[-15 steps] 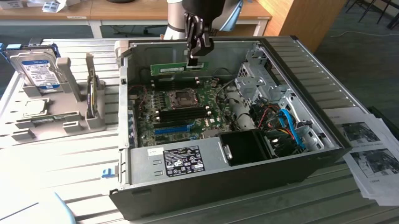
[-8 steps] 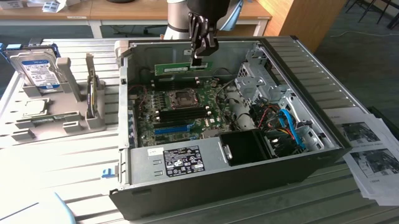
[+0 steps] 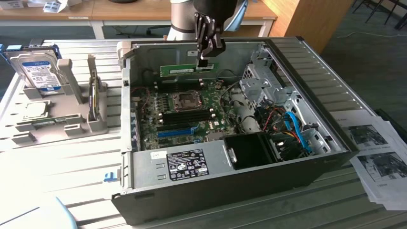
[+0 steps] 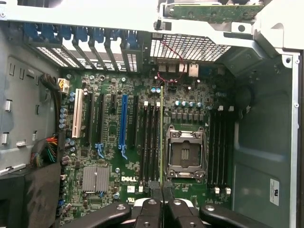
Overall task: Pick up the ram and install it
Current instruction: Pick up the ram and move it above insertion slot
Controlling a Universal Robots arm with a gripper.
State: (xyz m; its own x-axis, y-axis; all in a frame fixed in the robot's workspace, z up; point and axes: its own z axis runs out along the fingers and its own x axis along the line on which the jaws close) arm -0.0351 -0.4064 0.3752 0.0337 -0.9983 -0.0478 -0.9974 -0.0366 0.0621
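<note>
Gripper [image 3: 203, 63] is clenched on the ram [image 3: 181, 70], pinching its upper edge near one end. We see the ram held level over the motherboard [image 3: 184, 114] inside the open computer case [image 3: 222, 191]. From the wrist view it sits edge-on above the black memory slots [image 4: 150, 142], just beside the CPU socket [image 4: 184, 154].

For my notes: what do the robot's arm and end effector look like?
The arm is a silver-grey tube leading to a black wrist, with what looks like a pale blue joint cap. The end effector is black, with two slender linkage fingers joined by round grey pins. No markings are legible.
</note>
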